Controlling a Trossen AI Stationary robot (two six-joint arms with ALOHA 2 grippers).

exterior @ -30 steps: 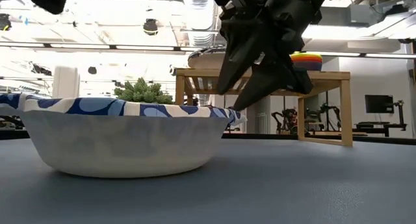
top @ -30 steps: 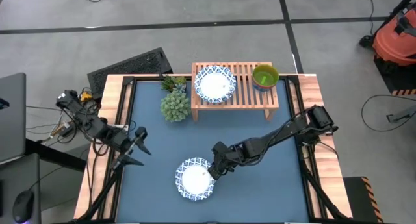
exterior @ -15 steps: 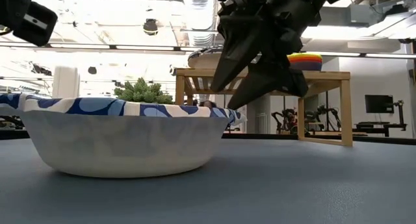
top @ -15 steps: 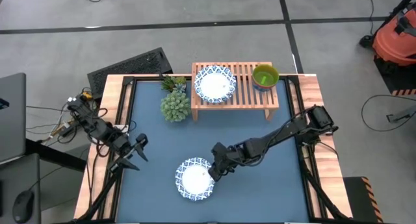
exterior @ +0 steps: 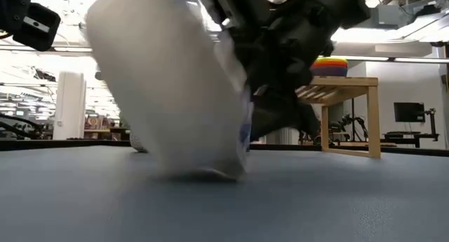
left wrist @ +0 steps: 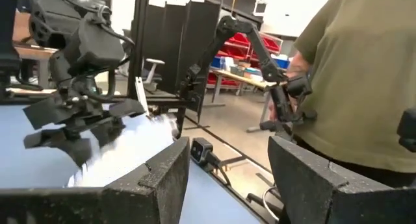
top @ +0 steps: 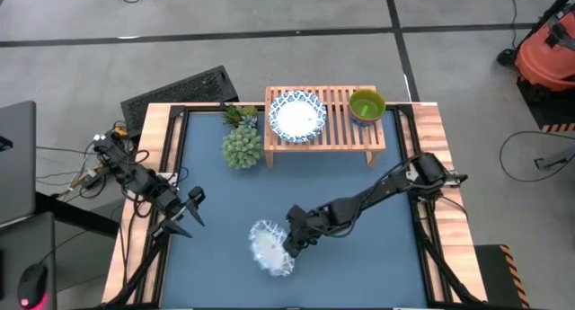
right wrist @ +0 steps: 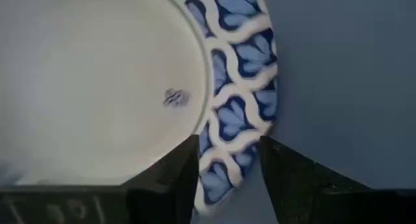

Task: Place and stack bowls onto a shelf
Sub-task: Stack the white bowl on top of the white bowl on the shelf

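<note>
A blue-and-white patterned bowl stands tipped steeply near the table's near edge, its white underside facing the low view. My right gripper is part open at its rim at the bowl's right side. On the light-wood shelf at the far edge sit a patterned bowl on the left and a stack of small bowls with green on top on the right. My left gripper waits open near the table's left edge, holding nothing. My right gripper presses the patterned bowl at its blue rim, one finger inside the bowl and one outside. It comes slanting from the table's right. The bowl is tilted nearly onto its edge, the pressed rim low, at or just above the table.
A green spiky plant stands left of the shelf. A person in an olive shirt shows beyond the table in the left wrist view. Blue tabletop lies between the bowl and the shelf.
My right gripper has moved slightly toward the near edge and turned. The bowl, which sat flat on the table, has tipped steeply: its left side has swung up while the pressed right rim has stayed low. My left gripper shifted slightly early on, then kept still.
</note>
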